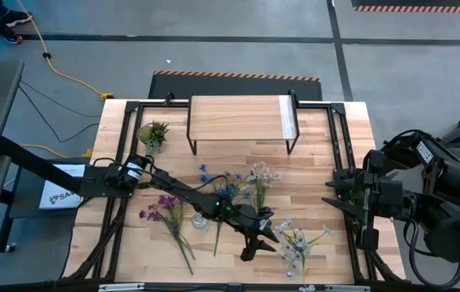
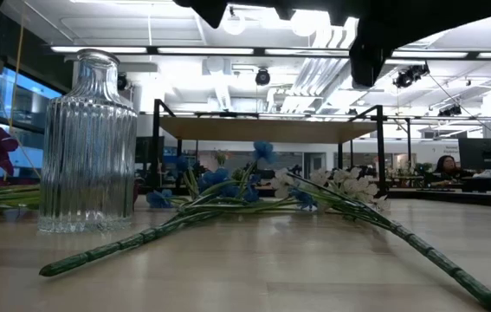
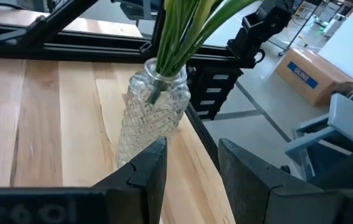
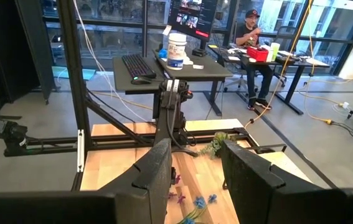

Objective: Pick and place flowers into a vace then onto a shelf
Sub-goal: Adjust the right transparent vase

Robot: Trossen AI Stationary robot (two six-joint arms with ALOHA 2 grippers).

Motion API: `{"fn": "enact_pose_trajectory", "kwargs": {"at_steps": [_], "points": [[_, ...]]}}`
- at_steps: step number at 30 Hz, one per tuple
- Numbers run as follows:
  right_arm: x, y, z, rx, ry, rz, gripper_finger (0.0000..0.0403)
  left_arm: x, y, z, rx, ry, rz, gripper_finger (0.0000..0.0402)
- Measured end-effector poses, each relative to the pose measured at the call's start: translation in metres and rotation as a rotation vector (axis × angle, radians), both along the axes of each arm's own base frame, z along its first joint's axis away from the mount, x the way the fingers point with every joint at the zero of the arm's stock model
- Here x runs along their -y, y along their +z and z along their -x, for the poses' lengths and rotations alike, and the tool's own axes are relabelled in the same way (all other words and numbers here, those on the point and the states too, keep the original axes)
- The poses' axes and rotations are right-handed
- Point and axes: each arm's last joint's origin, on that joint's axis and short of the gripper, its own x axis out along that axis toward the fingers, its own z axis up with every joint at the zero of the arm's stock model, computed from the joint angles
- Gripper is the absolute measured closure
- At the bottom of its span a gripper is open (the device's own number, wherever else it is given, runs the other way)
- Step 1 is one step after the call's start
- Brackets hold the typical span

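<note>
Lying on plank table: flowers | both jaws parted, empty | desks beyond

Bright overhead ceiling lights; soft shadows; sharp.

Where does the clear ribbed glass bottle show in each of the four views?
High view: clear ribbed glass bottle stands front of centre on the tabletop, between the purple spray and the blue one.
Low view: large, at the left, upright.
Left wrist view: not in it; the vase there is diamond-cut and holds stems.
Right wrist view: not visible.
Shared landmark: blue-blossomed flowers.
</note>
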Motion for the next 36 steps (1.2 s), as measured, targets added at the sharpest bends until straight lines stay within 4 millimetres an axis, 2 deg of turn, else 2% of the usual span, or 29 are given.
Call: {"fn": "enact_pose_trajectory", "kwargs": {"at_steps": [17, 22, 25, 32, 36], "points": [[0.000, 0.000, 0.000, 0.006, -0.007, -0.006, 0.0269, 0.001, -0.009, -0.005, 0.044, 0.018, 0.024, 0.0222], [0.000, 0.000, 0.000, 0.007, -0.010, -0.006, 0.0269, 0.001, -0.006, -0.006, 0.067, 0.022, 0.031, 0.0219], [0.000, 0.000, 0.000, 0.012, -0.015, -0.007, 0.0269, 0.001, -0.004, -0.007, 0.087, 0.053, 0.031, 0.0198], [0.001, 0.001, 0.000, 0.017, -0.022, -0.006, 0.0269, 0.000, -0.003, -0.007, 0.094, 0.088, 0.039, 0.0122], [0.001, 0.001, 0.000, 0.020, -0.027, -0.003, 0.0269, 0.000, -0.007, -0.008, 0.095, 0.089, 0.040, 0.0101]]}}
